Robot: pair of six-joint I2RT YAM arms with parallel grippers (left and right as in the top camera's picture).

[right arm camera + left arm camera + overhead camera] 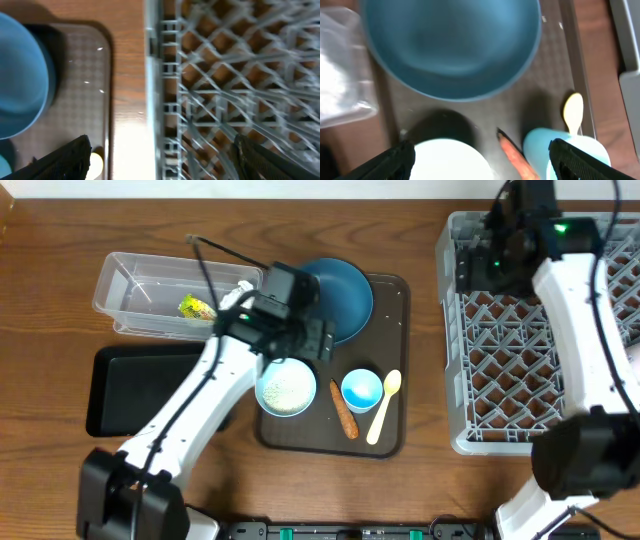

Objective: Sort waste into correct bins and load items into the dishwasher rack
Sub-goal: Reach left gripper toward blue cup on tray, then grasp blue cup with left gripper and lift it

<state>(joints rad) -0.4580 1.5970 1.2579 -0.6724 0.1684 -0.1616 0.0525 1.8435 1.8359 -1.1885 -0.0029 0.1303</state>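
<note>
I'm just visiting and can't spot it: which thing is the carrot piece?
Find the brown serving tray at the centre. On its robot-side half sit a pale bowl of rice and a small blue cup. The carrot piece lies between them: the only orange, stick-shaped thing there.

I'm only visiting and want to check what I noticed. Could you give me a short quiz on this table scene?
1. True or false: the yellow-green wrapper lies on the brown serving tray.
2. The carrot piece lies: A) in the pale blue bowl; B) on the serving tray, between the bowl and the small blue cup; C) in the dishwasher rack.
3. Which gripper hangs over the rack's edge, and is it open or shut?
Key: 1 false, it is in the clear tub. 2 B. 3 the right gripper, open.
</note>
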